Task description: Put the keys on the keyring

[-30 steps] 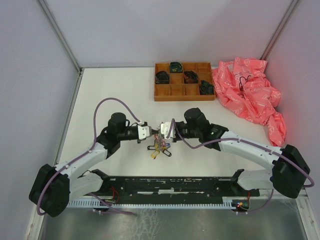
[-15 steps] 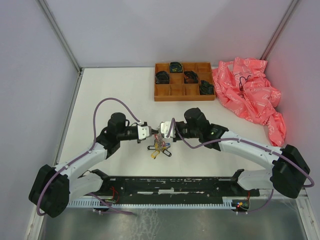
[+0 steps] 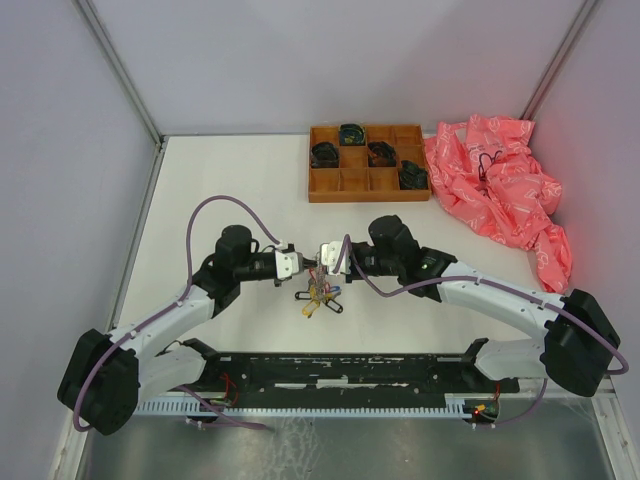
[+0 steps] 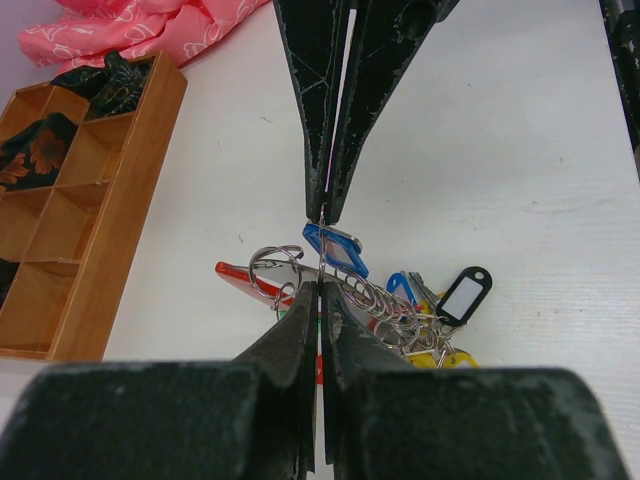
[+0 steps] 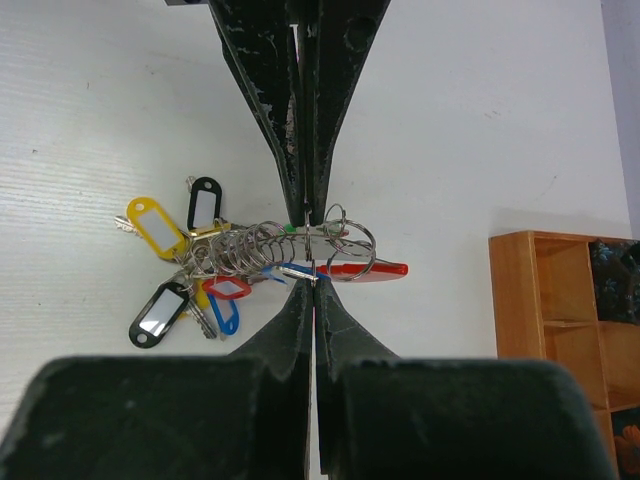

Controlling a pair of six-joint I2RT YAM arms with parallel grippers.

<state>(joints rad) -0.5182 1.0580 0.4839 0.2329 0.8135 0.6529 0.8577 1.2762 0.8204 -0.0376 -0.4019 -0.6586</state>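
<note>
White counter point(image 3: 200, 180), pale walls point(image 3: 300, 60). My left end effector point(image 4: 318, 292) and right end effector point(image 5: 313, 287) both pinch the keyring point(image 5: 330, 232); only wrist views resolve its tagged keys point(image 5: 150, 222).

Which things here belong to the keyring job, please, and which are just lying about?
For the job:
- keyring
- keys with coloured tags

Lying about:
- wooden tray
- dark coiled items in its compartments
- crumpled pink sheet

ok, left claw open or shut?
Shut: the left claw has its fingers pressed together, only a slit between, tips at the keyring; whether they pinch it, cannot tell.
</note>
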